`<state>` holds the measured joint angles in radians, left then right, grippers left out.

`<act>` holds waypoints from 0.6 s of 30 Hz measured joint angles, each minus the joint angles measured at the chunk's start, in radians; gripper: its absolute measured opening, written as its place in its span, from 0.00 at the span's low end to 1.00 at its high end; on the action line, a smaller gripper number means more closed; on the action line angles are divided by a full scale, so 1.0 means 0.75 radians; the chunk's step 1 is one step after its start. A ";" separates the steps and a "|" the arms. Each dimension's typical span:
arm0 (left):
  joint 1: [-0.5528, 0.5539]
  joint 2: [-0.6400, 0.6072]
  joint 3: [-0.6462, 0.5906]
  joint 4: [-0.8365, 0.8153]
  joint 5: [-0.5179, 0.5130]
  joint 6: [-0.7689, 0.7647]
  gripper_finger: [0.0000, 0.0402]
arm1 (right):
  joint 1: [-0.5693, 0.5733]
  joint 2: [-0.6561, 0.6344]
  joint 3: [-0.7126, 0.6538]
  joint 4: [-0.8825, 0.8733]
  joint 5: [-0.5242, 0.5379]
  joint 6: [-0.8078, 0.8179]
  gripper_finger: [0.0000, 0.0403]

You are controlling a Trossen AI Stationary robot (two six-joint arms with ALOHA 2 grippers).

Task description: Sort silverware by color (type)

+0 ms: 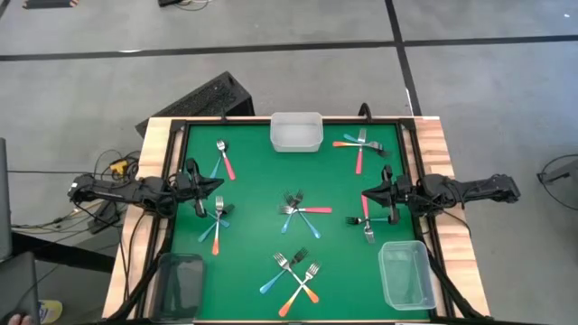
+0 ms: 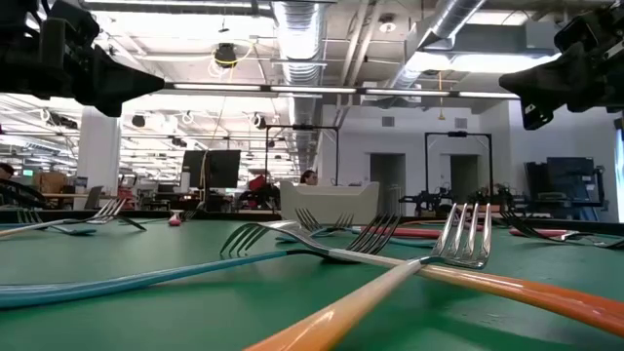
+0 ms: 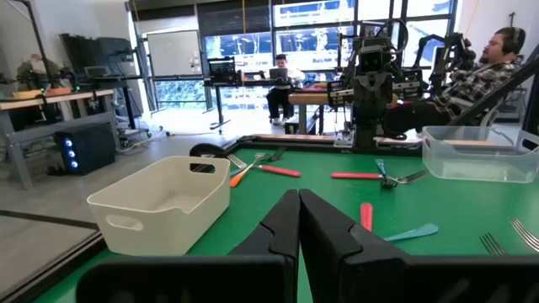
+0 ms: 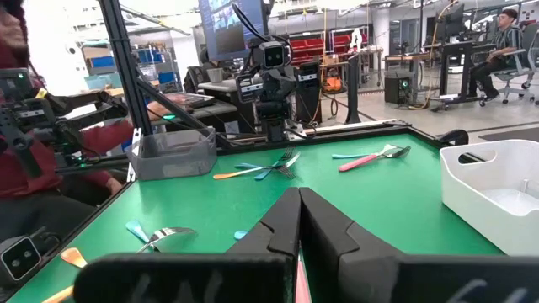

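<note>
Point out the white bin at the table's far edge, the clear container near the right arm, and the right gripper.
white bin (image 1: 296,133), high view, its floor.
clear container (image 1: 405,274), high view, its floor.
right gripper (image 1: 368,193), high view, at its jaws' tips.

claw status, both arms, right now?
Left claw: closed, holding nothing, above the mat's left side.
Right claw: closed, holding nothing, above the mat's right side.

Both arms are black, jointed, with trailing black cables; each hand (image 3: 299,220) has two matte wedge-shaped fingers (image 4: 324,225).
</note>
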<state>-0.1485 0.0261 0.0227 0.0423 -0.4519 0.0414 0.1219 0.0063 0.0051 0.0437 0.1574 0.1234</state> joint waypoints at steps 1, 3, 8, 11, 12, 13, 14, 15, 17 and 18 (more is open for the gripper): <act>0.000 0.000 0.000 0.000 0.000 0.000 0.00 | 0.000 0.000 0.000 0.000 0.000 0.000 0.09; 0.000 0.000 0.000 0.000 0.000 0.000 0.00 | 0.000 0.000 0.000 0.000 0.000 0.000 0.09; 0.025 0.009 0.000 0.000 -0.008 0.000 0.00 | 0.000 0.000 0.000 0.000 0.000 0.000 0.09; 0.026 0.009 -0.001 0.000 -0.008 0.000 0.00 | 0.000 0.000 -0.001 0.000 0.000 0.000 0.09; 0.026 0.009 0.000 0.000 -0.008 0.000 0.00 | 0.000 0.000 0.000 0.000 0.000 0.000 0.09; 0.026 0.009 0.000 0.000 -0.008 0.000 0.00 | 0.000 0.000 0.000 0.000 0.000 0.000 0.09; 0.026 0.009 -0.001 0.000 -0.008 0.000 0.00 | 0.000 0.000 0.000 0.000 0.000 0.000 0.09; 0.026 0.009 0.000 0.000 -0.008 0.001 0.00 | 0.000 0.000 0.000 0.000 0.000 0.000 0.09; 0.026 0.009 0.000 0.000 -0.008 0.000 0.00 | 0.000 0.000 0.000 0.000 0.000 0.000 0.09; 0.026 0.009 0.000 0.000 -0.008 0.000 0.00 | 0.000 0.000 0.000 0.000 0.000 0.000 0.09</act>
<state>-0.1291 0.0326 0.0225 0.0425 -0.4581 0.0415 0.1219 0.0063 0.0051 0.0437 0.1574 0.1234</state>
